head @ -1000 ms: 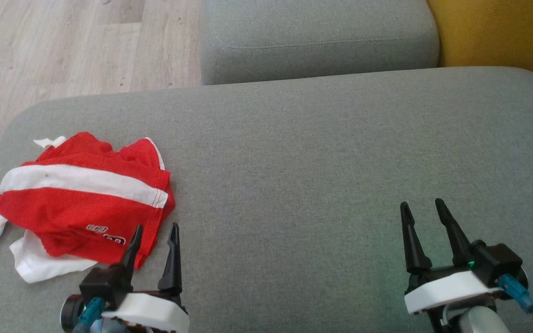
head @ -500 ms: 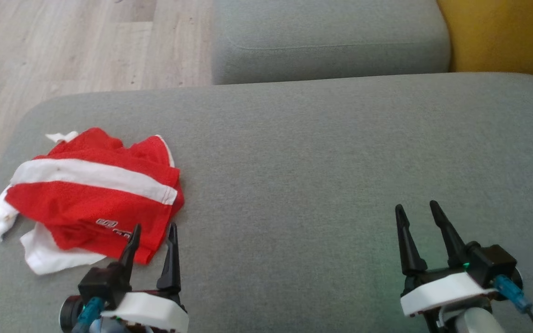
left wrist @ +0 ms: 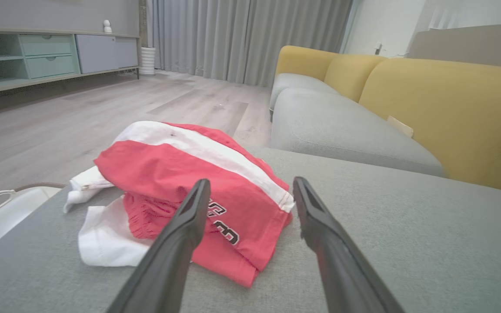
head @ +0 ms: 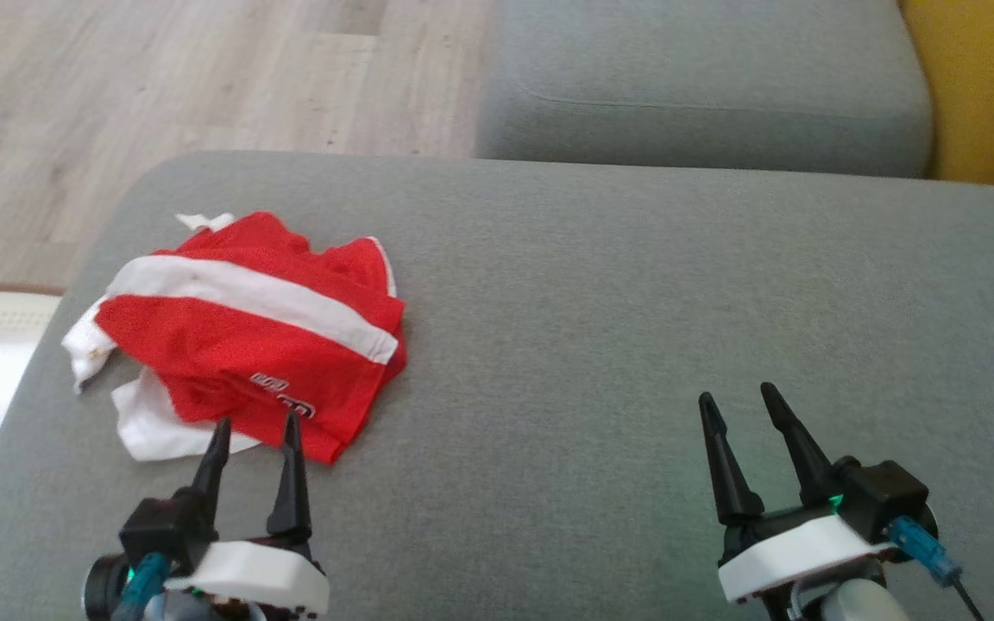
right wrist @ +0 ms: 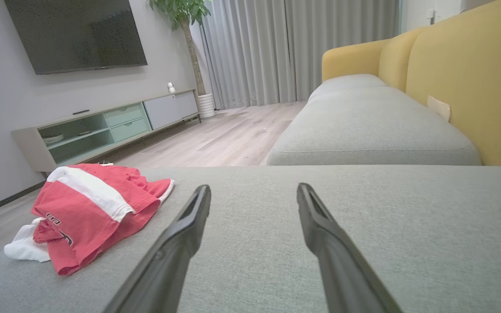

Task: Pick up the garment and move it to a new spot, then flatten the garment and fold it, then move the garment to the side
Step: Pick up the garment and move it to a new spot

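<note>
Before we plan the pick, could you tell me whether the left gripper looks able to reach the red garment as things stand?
Probably yes: the left gripper is open and aimed at the near edge of the garment on the cushion, with nothing in between.

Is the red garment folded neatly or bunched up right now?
Bunched up. The red garment lies in a loose heap on the grey cushion, with layers overlapping unevenly and white fabric sticking out underneath.
</note>
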